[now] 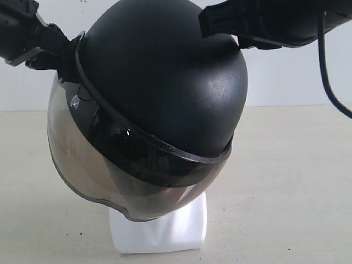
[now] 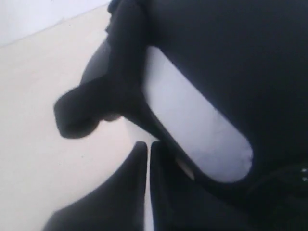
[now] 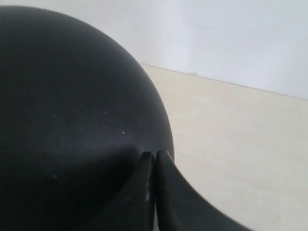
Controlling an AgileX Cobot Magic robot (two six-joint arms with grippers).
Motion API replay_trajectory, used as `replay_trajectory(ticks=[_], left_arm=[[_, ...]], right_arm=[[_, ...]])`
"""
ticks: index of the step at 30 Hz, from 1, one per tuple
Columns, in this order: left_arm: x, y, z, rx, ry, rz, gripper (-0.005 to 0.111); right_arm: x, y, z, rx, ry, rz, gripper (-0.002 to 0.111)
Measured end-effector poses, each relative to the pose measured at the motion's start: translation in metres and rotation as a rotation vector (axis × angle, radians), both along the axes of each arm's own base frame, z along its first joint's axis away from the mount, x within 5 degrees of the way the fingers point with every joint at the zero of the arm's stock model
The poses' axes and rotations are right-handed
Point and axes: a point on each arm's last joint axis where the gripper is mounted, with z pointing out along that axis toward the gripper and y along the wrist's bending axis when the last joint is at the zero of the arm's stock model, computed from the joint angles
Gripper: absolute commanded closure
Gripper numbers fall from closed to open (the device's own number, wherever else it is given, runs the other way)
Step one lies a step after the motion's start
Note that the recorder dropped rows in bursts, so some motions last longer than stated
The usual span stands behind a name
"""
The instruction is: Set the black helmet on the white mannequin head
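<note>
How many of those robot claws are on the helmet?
2. The left gripper, shut, sits at the upper edge of the black helmet's visor; the right gripper, shut, rests against the helmet's top. No others show.

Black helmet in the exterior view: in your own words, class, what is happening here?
The matte black rounded helmet covers the glossy white mannequin head, hiding all but its base. The right end effector, shut, rests its tips on the shell; the left end effector, shut, is at the rim above the smoky visor.
</note>
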Motion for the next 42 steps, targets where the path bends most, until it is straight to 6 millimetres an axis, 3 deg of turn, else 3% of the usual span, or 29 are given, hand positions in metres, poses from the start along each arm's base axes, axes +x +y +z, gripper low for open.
replay_trajectory(ticks=[12,16,22,25,29,34,38,42], left_arm=[[-0.004,0.003,-0.017,0.083,0.074,0.02,0.102],[-0.005,0.004,-0.017,0.091,0.078,0.022,0.102],[-0.015,0.015,-0.004,0.111,0.023,0.088,0.102],[-0.022,0.028,0.01,0.107,-0.031,0.147,0.102],[-0.032,0.04,0.029,0.082,-0.09,0.217,0.102],[-0.036,0.034,0.055,-0.025,-0.165,0.176,0.102],[-0.027,0.027,0.054,-0.074,-0.11,0.115,0.102],[-0.02,0.022,0.044,-0.087,-0.049,0.076,0.102]], right_arm=[[-0.004,0.004,0.015,0.096,-0.031,0.051,0.108],[-0.006,-0.015,0.019,0.045,-0.005,-0.092,0.108],[-0.015,-0.06,0.038,0.084,-0.021,-0.265,0.108],[-0.012,-0.072,0.028,0.083,0.029,-0.317,0.108],[-0.002,-0.077,-0.006,0.088,0.15,-0.346,0.108],[0.006,-0.077,-0.04,0.159,0.253,-0.316,0.108],[0.01,-0.071,-0.062,0.185,0.3,-0.297,0.108],[0.016,-0.06,-0.071,0.252,0.314,-0.257,0.108]])
